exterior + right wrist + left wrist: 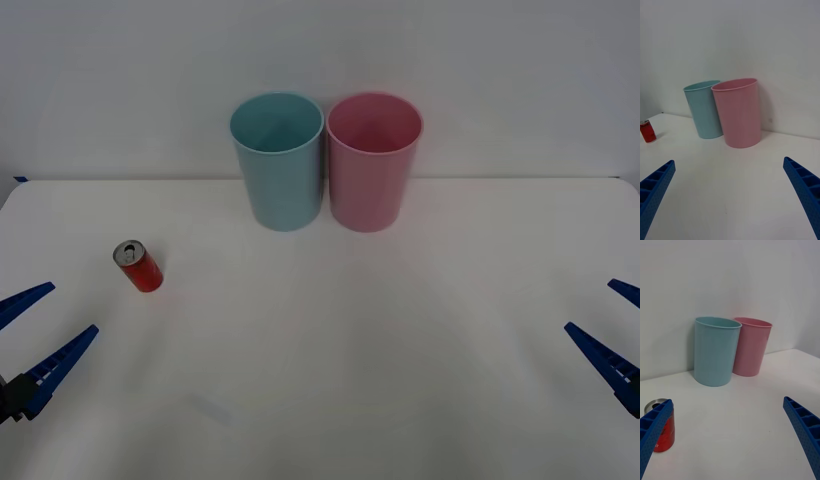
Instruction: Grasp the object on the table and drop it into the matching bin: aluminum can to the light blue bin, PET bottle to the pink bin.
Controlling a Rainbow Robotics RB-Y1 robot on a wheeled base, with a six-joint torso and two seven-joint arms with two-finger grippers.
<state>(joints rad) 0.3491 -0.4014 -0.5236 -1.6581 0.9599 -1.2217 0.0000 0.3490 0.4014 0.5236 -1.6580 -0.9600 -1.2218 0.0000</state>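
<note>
Pre-grasp stage: left gripper (28, 338) and right gripper (617, 330), both spread and empty, flank the near table (330, 380); the upright aluminum can (138, 266) ahead of the left gripper awaits reaching, then transfer to the far light blue bin (278, 160) touching the pink bin (373, 160).

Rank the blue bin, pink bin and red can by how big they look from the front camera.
1. light blue bin and pink bin: they look alike, so no ranking between them.
2. red can: far smaller.

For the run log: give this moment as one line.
can upright on table, robot's left | left gripper open, near can | right gripper open, idle | blue bin, pink bin empty
</note>
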